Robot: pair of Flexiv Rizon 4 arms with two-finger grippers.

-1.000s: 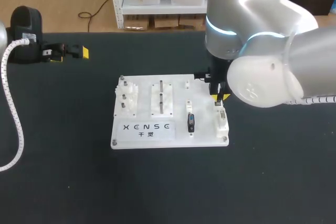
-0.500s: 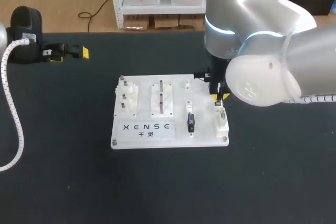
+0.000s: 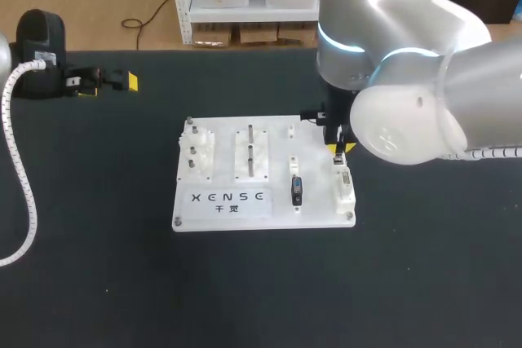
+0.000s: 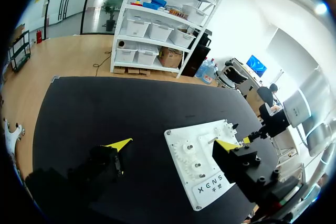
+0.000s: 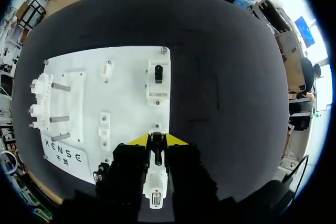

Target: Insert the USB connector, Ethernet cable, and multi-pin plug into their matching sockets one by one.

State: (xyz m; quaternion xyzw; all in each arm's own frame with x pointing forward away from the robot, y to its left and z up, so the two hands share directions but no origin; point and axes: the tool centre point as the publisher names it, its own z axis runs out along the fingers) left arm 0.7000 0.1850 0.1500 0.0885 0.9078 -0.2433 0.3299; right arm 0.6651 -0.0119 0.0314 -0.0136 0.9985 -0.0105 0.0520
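Overhead, the right gripper hangs over the right edge of the white board. The left gripper hangs well apart from it above the bench.

From the left wrist, that gripper stands released, with the board ahead of it.

From the right wrist, the gripper clenches a black plug between its fingers, just above the board.
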